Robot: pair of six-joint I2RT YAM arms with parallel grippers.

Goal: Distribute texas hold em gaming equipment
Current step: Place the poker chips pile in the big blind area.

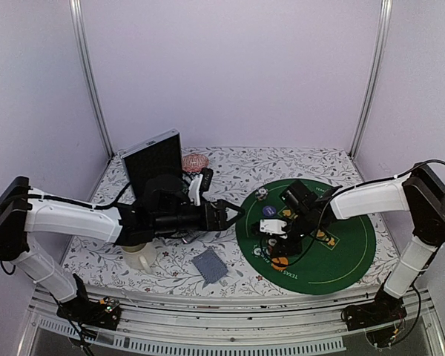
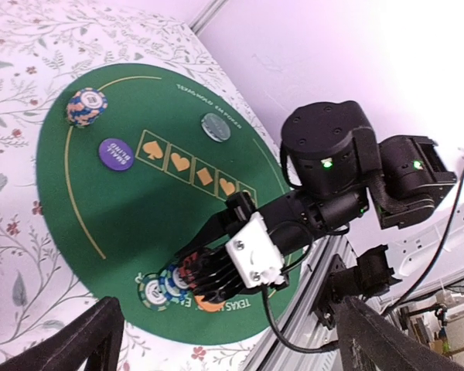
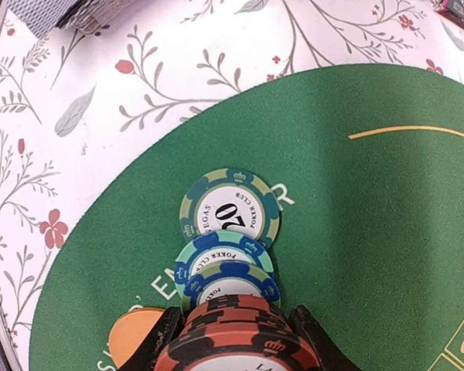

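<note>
Red-black chip stack (image 3: 232, 328) cut off at view edge, pinched by right gripper (image 3: 237, 346) | left gripper (image 1: 232, 216) jaws spread

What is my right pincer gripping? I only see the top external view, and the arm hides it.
Observer: The right pincer clamps a red-black chip stack.
Operator: What lies ahead of it?
Observer: A blue-teal chip pile, then a green chip marked 20, flat on the mat.
Operator: And that purple disc?
Observer: It reads SMALL BLIND.
</note>
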